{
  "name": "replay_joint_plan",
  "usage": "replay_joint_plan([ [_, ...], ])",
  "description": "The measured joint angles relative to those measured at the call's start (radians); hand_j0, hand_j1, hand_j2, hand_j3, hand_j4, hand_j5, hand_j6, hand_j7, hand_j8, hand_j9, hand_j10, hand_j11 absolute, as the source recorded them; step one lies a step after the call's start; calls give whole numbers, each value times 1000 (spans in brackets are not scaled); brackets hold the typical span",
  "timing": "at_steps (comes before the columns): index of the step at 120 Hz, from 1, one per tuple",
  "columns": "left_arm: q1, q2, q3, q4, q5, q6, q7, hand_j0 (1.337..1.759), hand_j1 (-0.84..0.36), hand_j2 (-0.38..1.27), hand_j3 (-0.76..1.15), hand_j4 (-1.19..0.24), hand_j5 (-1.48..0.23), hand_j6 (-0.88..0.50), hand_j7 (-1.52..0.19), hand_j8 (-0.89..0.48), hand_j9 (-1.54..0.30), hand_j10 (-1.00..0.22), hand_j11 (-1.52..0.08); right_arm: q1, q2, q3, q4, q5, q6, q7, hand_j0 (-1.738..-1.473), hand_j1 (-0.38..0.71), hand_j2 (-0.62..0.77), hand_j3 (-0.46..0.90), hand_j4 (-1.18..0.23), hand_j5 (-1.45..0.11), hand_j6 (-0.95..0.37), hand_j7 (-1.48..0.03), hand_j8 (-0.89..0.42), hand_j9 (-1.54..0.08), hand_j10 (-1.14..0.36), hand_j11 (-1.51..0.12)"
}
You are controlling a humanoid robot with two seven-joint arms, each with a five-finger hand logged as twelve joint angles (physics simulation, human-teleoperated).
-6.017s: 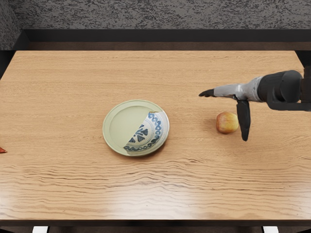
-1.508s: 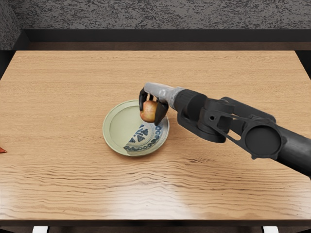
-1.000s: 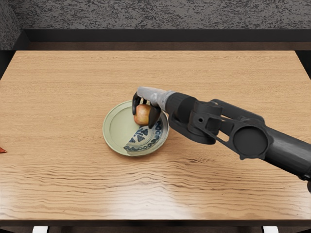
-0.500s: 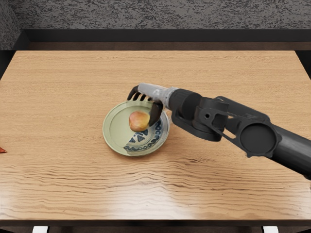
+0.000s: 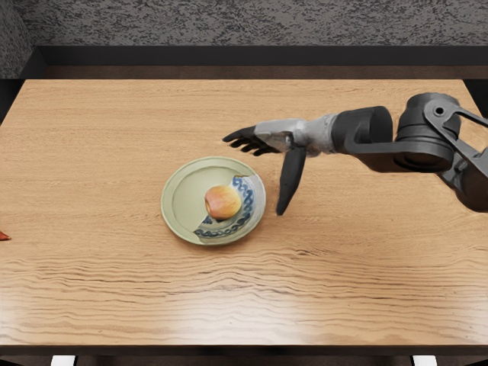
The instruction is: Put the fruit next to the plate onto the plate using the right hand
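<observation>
Right hand (image 5: 268, 140) empty, fingers spread, just past the plate (image 5: 175, 200); apple (image 5: 223, 202) rests on it. Best retreat: lift high, thumb clearing rim.

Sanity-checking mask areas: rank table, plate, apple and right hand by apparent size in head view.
1. table
2. plate
3. right hand, spread open; likely nearer the camera, so plate versus hand is unsure
4. apple

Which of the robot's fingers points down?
The dark thumb of the right hand, hanging down beside the plate; the other fingers reach out flat.
</observation>
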Motion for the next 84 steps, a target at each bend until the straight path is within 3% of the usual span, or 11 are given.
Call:
replay_joint_plan([
  [43,0,0,0,0,0,0,0,1658,349,0,0,0,0,0,0,0,0,0,0,-17,-326,30,-53,482,75,0,-1658,-340,-1,0,-9,-11,-9,-11,-9,-11,-9,-11],
  [84,0,0,0,-3,1,0,0,1658,349,0,0,0,0,0,0,0,0,0,0,-37,-406,23,-66,573,78,0,-1658,-348,0,0,-2,-2,-3,-2,-2,-2,-2,-2],
])
